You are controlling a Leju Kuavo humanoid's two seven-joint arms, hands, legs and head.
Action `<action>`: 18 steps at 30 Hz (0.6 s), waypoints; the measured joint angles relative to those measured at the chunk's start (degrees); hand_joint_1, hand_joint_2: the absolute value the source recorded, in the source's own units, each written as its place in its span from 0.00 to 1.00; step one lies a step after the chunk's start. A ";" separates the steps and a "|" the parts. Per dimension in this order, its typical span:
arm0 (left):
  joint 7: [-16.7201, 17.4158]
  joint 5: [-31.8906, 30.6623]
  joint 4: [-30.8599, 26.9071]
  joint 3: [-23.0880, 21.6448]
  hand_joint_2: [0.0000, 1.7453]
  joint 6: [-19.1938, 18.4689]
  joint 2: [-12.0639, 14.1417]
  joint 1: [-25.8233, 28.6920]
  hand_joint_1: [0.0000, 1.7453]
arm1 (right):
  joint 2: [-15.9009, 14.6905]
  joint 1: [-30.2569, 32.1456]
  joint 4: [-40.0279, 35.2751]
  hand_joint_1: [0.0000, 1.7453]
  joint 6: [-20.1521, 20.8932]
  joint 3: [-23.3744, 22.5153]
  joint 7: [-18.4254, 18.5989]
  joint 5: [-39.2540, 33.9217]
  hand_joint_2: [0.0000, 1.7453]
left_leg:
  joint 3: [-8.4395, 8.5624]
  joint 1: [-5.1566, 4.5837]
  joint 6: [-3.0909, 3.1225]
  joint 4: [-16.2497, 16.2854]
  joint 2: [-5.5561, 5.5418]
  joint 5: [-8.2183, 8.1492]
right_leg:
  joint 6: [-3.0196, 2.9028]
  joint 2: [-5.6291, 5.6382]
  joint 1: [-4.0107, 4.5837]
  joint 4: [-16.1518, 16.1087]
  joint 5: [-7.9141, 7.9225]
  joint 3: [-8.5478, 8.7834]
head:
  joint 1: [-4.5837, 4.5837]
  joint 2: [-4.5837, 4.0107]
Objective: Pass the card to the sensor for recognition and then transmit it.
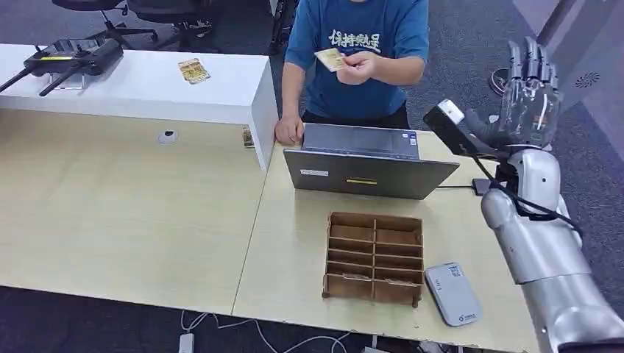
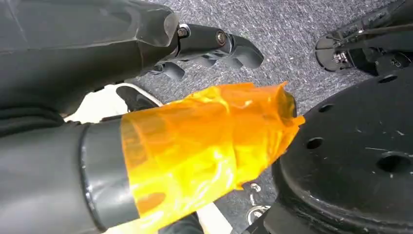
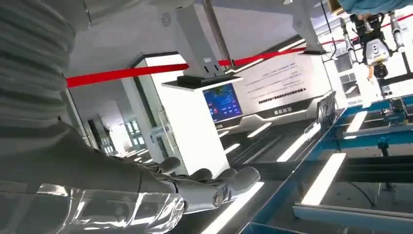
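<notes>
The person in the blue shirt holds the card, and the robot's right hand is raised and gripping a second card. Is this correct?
Not quite. In the head view the right hand is raised but holds nothing, its fingers apart. The person in the blue shirt does hold the card.

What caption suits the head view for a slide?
Person holds a card over the laptop while the robot's raised right hand waits open.

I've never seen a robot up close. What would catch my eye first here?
Probably the robot's silver right hand, raised with fingers spread at the table's right side. Across the table a person in a blue shirt holds a card above an open laptop. Nearer, a brown divided box sits beside a grey sensor.
</notes>
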 joint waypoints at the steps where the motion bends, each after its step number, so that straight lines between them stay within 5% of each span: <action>1: 0.00 0.00 0.00 0.00 0.00 0.00 0.00 0.00 0.00 | 0.00 0.04 0.00 0.00 -0.04 -0.02 -0.04 -0.02 1.00 | 0.00 0.00 0.00 0.00 0.00 0.00 | 0.00 0.00 0.00 0.00 0.00 0.00 | -0.02 0.00; 8: 0.00 -0.07 0.00 0.17 0.00 0.50 -0.31 0.00 0.00 | -0.33 1.97 -2.68 0.00 -0.83 -0.72 -1.05 -0.33 1.00 | 0.02 0.00 0.00 0.00 0.00 0.00 | 0.00 0.00 0.00 -0.01 0.00 -0.01 | -0.02 0.00; 18: -0.02 0.96 0.00 1.68 0.00 1.46 -1.62 0.25 0.00 | -3.94 12.51 -13.73 0.00 -4.20 -4.29 -5.38 -3.52 1.00 | 0.00 0.00 0.02 0.00 -0.05 -0.02 | 0.03 -0.06 0.00 -0.07 -0.02 0.02 | -0.02 0.00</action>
